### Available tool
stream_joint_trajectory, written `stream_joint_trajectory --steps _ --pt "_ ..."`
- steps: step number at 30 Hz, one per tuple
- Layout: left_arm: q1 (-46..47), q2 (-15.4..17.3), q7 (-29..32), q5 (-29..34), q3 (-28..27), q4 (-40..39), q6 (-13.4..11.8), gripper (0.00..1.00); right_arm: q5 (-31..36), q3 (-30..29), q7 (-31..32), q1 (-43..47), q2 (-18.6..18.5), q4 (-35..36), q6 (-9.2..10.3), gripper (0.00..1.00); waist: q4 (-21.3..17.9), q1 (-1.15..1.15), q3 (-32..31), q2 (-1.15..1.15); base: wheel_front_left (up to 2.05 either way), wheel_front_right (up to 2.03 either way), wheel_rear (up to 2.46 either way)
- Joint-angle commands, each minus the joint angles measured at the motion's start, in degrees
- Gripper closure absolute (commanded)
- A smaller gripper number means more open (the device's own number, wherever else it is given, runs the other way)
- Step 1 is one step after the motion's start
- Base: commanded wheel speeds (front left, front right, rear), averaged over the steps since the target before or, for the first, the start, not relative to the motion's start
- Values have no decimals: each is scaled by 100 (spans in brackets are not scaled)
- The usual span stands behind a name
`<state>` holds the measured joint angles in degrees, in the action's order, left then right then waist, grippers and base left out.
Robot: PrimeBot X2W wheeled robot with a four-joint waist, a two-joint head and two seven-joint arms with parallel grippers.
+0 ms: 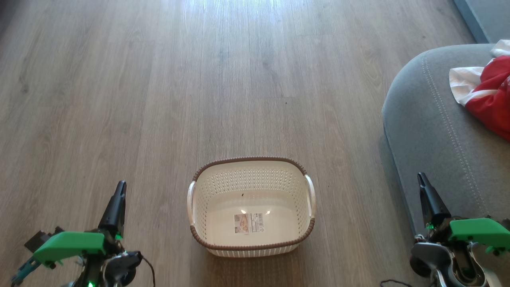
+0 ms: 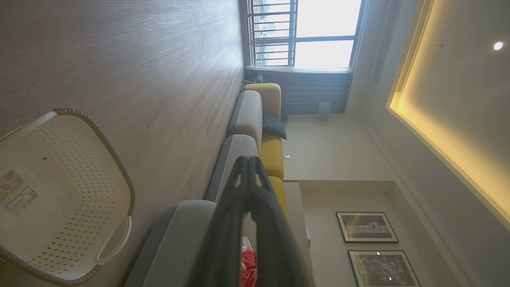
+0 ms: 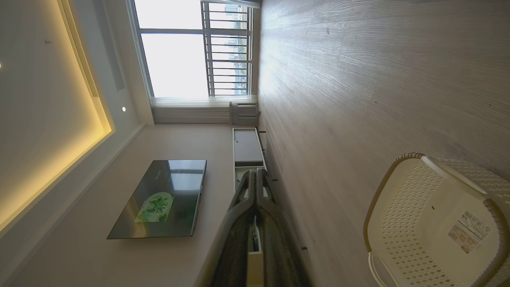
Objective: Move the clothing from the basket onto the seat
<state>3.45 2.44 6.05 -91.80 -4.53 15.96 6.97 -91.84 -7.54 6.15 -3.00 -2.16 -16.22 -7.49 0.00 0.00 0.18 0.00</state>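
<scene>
Both claws sit at the bottom of the head view: left gripper (image 1: 120,185) lower left, right gripper (image 1: 421,177) lower right. Each is clenched tight with nothing between the fingers.

Between them, lower middle, the basket (image 1: 251,159) stands upright, and it's bare inside apart from its label sticker (image 1: 249,222). The clothing (image 1: 492,93) lies on the seat (image 1: 430,119) at the right edge of the frame, red with white bits, well apart from the basket. So I'd say the moving is basically finished.

To wrap up well, look over the pile first. It runs off the right edge, so I can't tell if anything hangs over the far side. Hold the arms low and clear of the basket rim too.

The surface is a wood-look plank floor (image 1: 119,79), matte, with glare at the top of the frame. Further off, the wrist views show yellow back cushions (image 2: 274,153), a TV (image 3: 159,199) and a big barred window (image 3: 179,52).
</scene>
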Motion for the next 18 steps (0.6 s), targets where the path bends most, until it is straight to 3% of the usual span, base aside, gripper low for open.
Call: stream_joint_trajectory --steps 1,18 --pt "274 43 44 -37 -198 -191 52 100 -33 103 33 -319 -72 220 0 100 0 0 0 0 0 0 0" --pt "274 43 43 -37 -198 -191 52 100 -33 103 33 -319 -72 220 0 100 0 0 0 0 0 0 0"
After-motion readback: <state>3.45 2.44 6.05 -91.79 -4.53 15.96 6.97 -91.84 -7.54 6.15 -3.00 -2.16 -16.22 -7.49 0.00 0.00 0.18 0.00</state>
